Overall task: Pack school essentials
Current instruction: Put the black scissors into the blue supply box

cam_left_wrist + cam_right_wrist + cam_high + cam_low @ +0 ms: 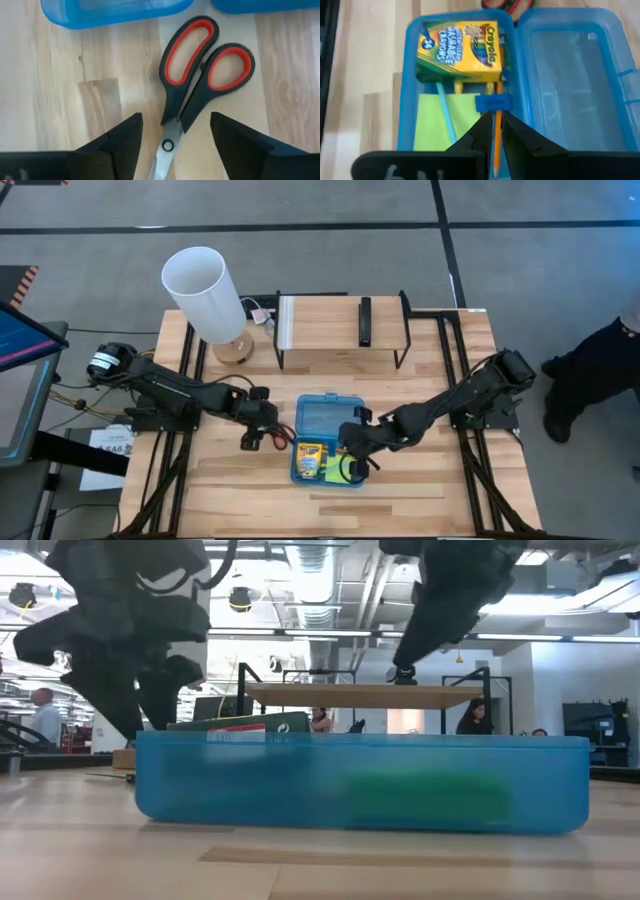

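The translucent blue case [328, 438] lies open in mid-table, its lid [572, 80] flat beside its tray. In the tray lie the yellow-green crayon box [457, 50], the lime sticky-note pad [432, 125], the teal pen [445, 117] and the small blue eraser [493, 102]. My right gripper [496, 131] hangs over the tray, nearly shut and empty. The red-handled scissors [200, 80] lie flat on the table beside the case's left side. My left gripper [175, 137] is open, one finger on either side of the scissors' pivot, apart from it. The orange pencil lies in the tray, below my right gripper's two fingertips [482, 131]. The pencil runs on past the eraser toward the crayon box.
A white cylinder lamp [205, 285] stands at the far left. A low wooden shelf [340, 325] with a black bar-shaped device [365, 320] spans the far middle. A person [600, 370] stands past the right edge. Bare wood lies along the near edge.
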`<action>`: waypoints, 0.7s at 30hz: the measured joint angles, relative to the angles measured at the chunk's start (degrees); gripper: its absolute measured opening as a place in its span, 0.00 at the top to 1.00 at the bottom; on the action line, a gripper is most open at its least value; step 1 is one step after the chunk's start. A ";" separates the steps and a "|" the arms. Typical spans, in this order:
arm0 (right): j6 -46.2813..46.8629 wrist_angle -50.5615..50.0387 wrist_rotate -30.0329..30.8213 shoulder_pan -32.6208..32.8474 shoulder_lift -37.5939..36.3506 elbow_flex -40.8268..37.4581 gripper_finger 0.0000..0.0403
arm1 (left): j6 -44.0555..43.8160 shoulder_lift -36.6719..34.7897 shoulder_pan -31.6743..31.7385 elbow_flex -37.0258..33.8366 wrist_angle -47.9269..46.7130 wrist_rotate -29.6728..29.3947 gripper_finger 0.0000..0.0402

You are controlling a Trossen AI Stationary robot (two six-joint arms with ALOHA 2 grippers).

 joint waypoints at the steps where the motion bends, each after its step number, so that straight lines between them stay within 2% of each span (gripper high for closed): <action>1: -0.01 0.13 0.00 0.01 0.00 -0.01 0.84 | 0.12 0.52 0.00 0.00 0.15 0.02 0.43; 8: -1.02 2.47 -0.04 -0.42 -0.04 0.07 0.84 | 1.68 5.69 0.41 0.02 1.50 0.68 0.41; 15: -1.34 2.70 -0.63 -0.65 -0.04 0.10 0.84 | 2.31 12.18 2.33 0.49 2.45 4.88 0.41; 18: -1.63 2.68 -0.66 -0.65 -0.04 0.10 0.84 | 2.74 12.81 2.96 0.55 2.32 5.79 0.44; 21: -2.28 2.86 -0.66 -0.65 -0.04 0.10 0.84 | 2.79 12.84 3.56 0.55 1.96 5.93 0.52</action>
